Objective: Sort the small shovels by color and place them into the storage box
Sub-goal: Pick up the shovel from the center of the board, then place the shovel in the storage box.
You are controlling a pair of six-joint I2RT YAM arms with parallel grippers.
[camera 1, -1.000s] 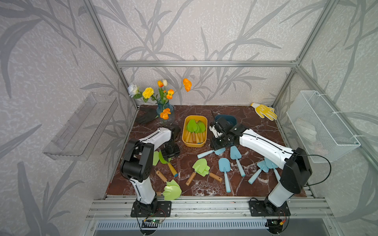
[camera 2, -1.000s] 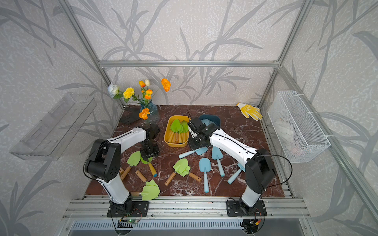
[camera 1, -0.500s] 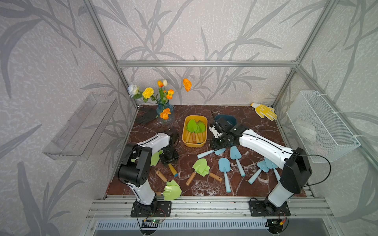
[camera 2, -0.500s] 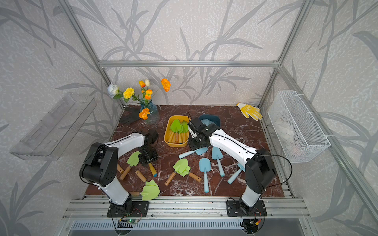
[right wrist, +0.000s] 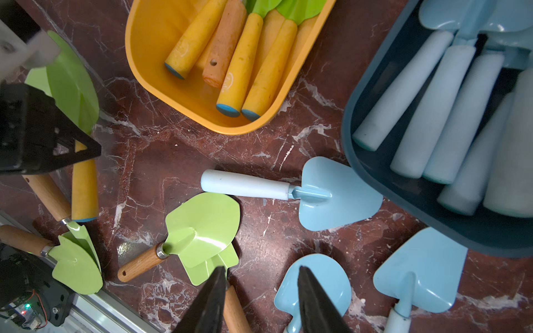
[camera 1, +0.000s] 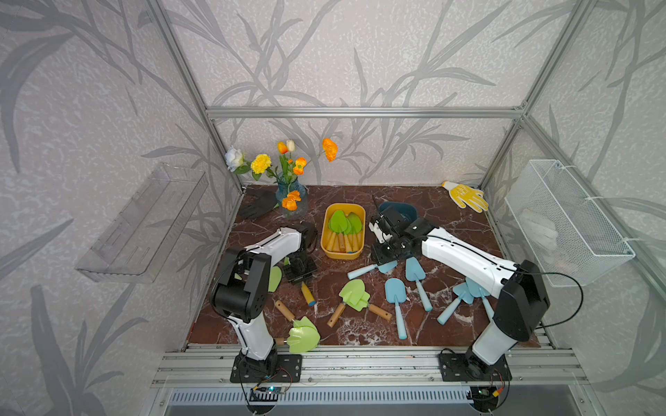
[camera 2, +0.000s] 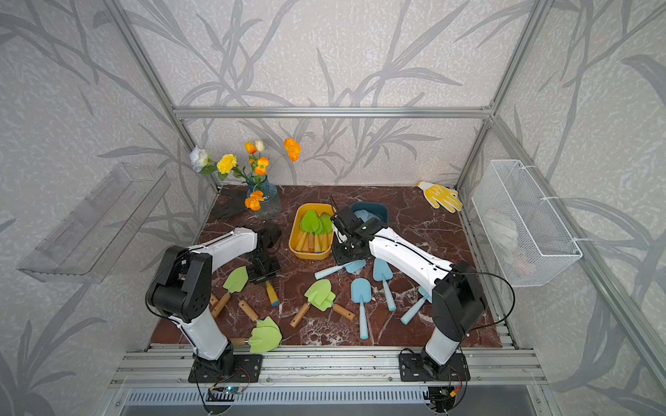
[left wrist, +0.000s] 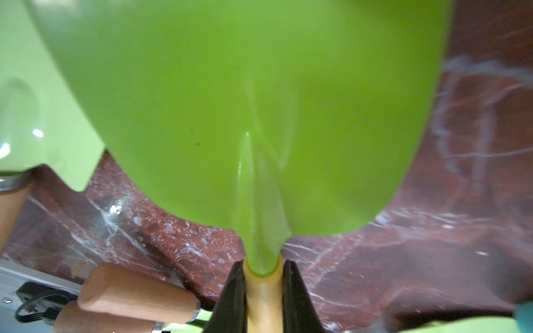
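Observation:
My left gripper (left wrist: 263, 263) is shut on the neck of a green shovel (left wrist: 245, 115) with a yellow handle (camera 1: 308, 294), low over the table's left side (camera 2: 265, 270). My right gripper (right wrist: 261, 269) stands open and empty above loose pale blue shovels (right wrist: 331, 196) near mid-table (camera 1: 387, 248). The yellow storage box (camera 1: 342, 256) holds several green shovels. Behind the right wrist, the dark blue box (right wrist: 461, 230) holds several pale blue ones. More blue shovels (camera 1: 394, 293) and green wooden-handled ones (camera 1: 355, 295) lie scattered in front.
A flower vase (camera 1: 290, 196) and a black glove (camera 1: 257, 205) stand at the back left, and a yellow glove (camera 1: 466, 196) lies at the back right. A wire basket (camera 1: 565, 223) hangs on the right wall and a clear shelf (camera 1: 144, 223) on the left wall.
My left gripper has shut on the green shovel's neck. The right arm has not moved.

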